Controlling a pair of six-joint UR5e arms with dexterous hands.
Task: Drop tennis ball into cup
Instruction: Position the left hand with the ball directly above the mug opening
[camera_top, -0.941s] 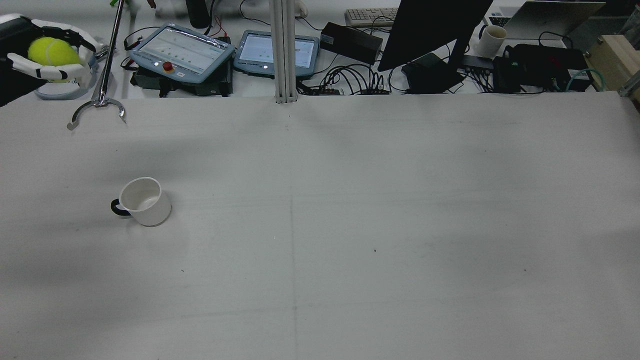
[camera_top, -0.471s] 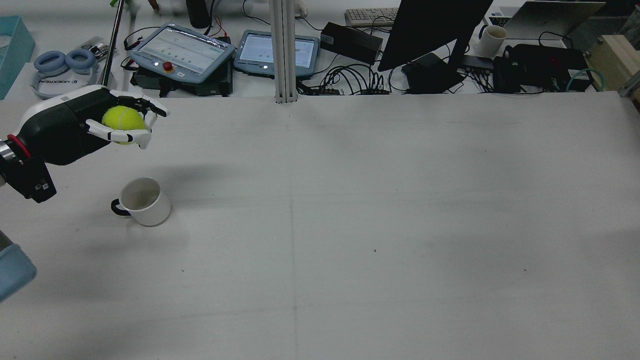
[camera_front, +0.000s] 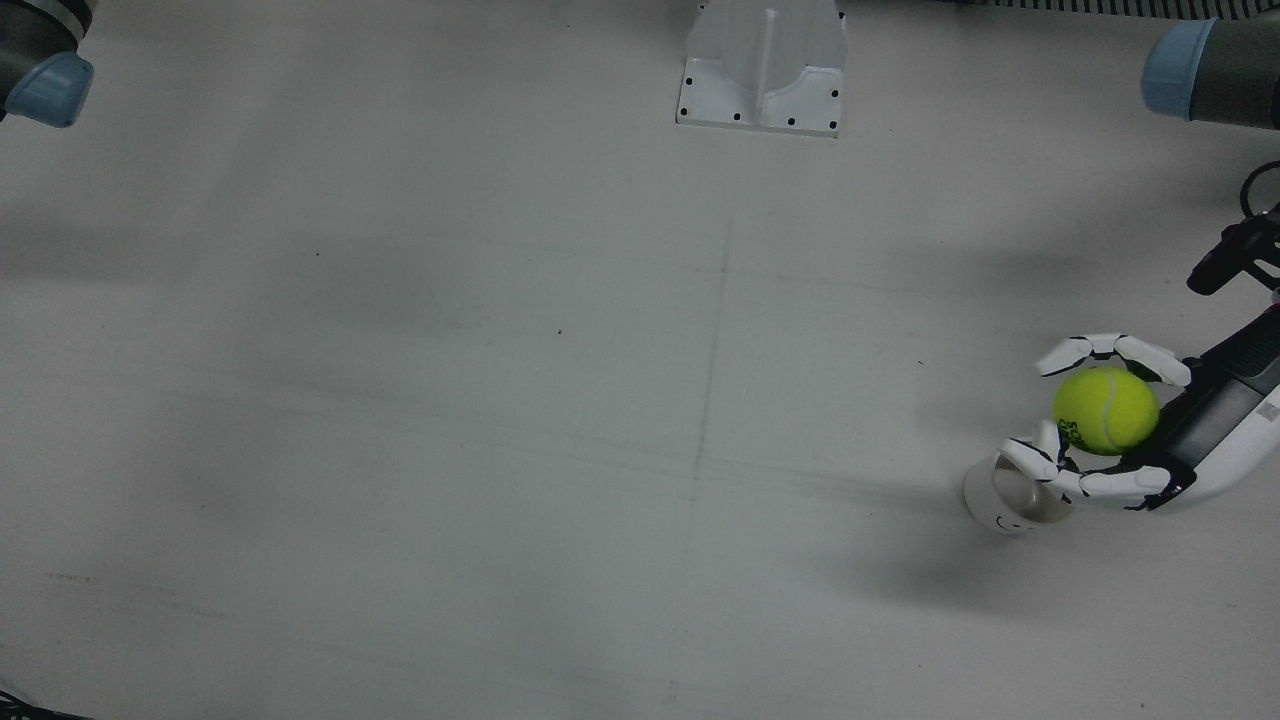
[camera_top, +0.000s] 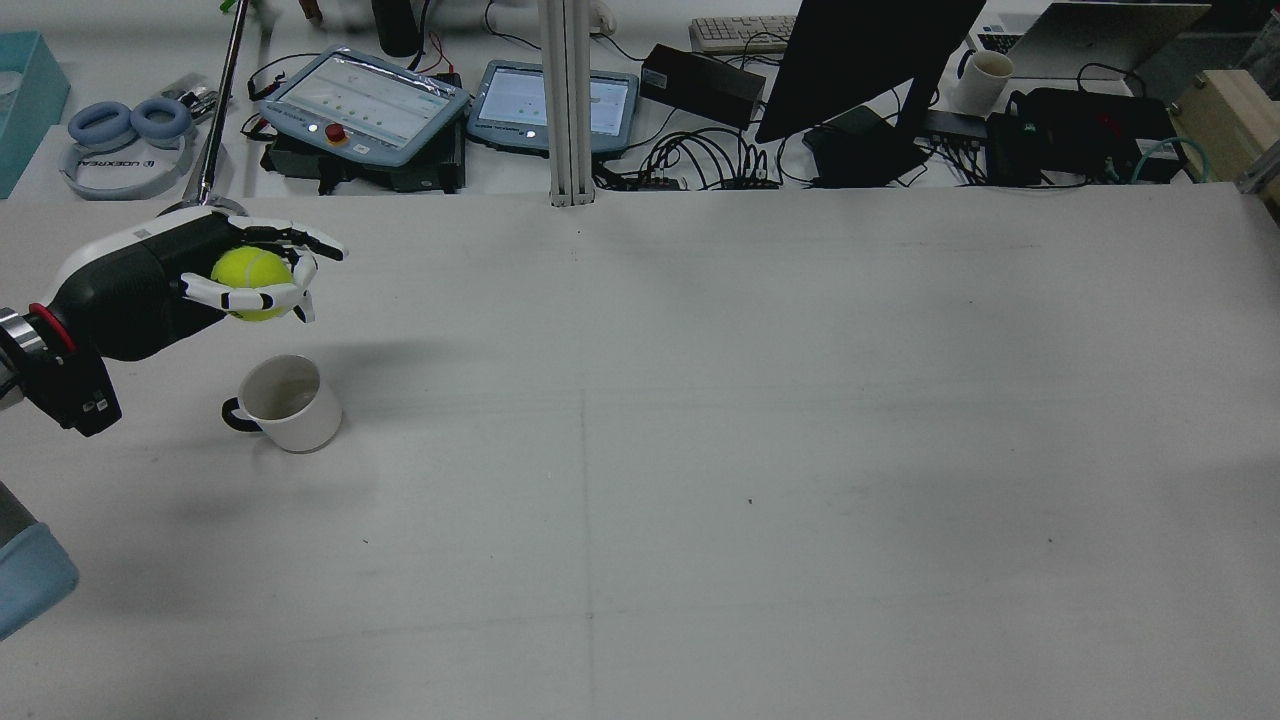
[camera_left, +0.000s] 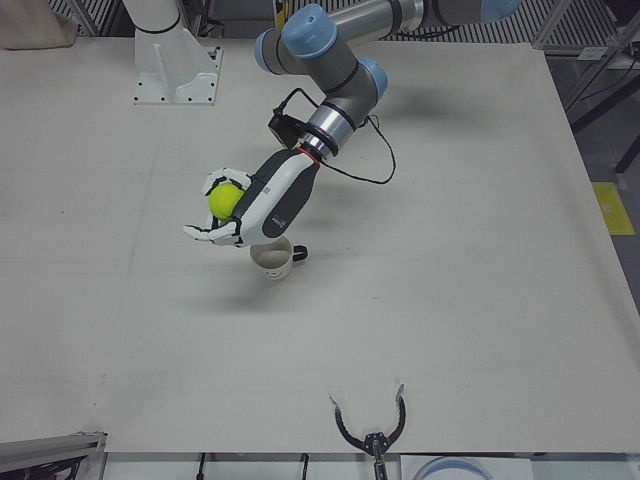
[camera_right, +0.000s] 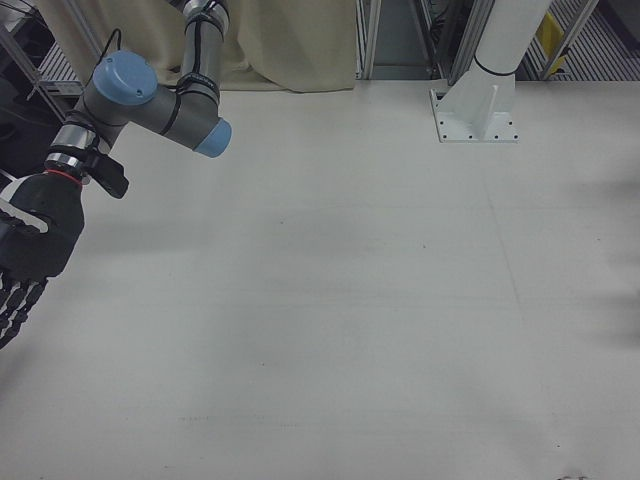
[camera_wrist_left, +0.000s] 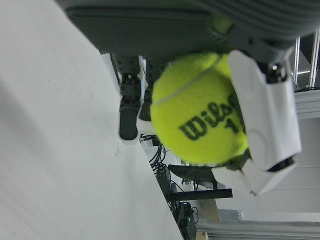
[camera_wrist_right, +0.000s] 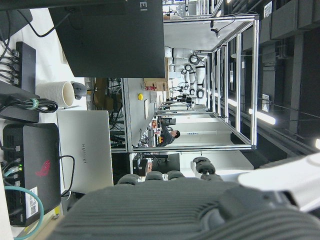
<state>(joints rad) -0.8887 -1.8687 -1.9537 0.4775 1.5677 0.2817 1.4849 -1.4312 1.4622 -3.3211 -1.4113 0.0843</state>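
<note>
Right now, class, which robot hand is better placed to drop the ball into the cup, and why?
The left robot hand: it already holds the tennis ball close above the cup. The right robot hand hangs empty at the table's far side.

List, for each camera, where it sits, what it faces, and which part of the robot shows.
Front view: overhead; left hand holds tennis ball beside cup.
Rear view: high behind the table, facing the desks; same hand, ball, cup.
Left-front view: operators' side; whole left arm.
Right-front view: operators' side; right hand, open.
Left hand view: on the hand; ball close up.
Right hand view: on the hand; its palm, desks beyond.
</note>
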